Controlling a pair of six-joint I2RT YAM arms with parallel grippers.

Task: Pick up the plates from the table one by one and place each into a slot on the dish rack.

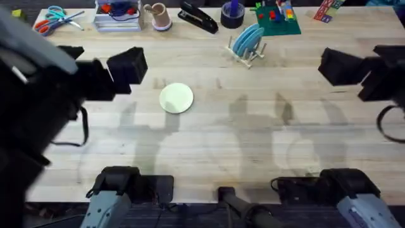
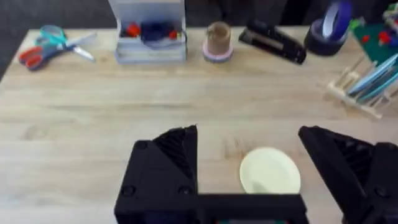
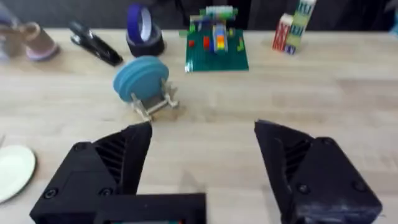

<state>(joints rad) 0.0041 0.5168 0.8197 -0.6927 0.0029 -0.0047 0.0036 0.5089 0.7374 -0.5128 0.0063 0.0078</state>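
Note:
A pale cream plate lies flat on the wooden table, left of centre. My left gripper hovers open just to its left and behind; in the left wrist view the plate shows between the spread fingers, with nothing held. The small wooden dish rack stands at the back centre with light blue plates upright in its slots. My right gripper hangs open and empty at the right. From the right wrist, the rack and blue plates lie ahead, the cream plate at the edge.
Along the back edge stand scissors, a clear box, a cup, a stapler, a tape roll, a green brick plate and a block tower.

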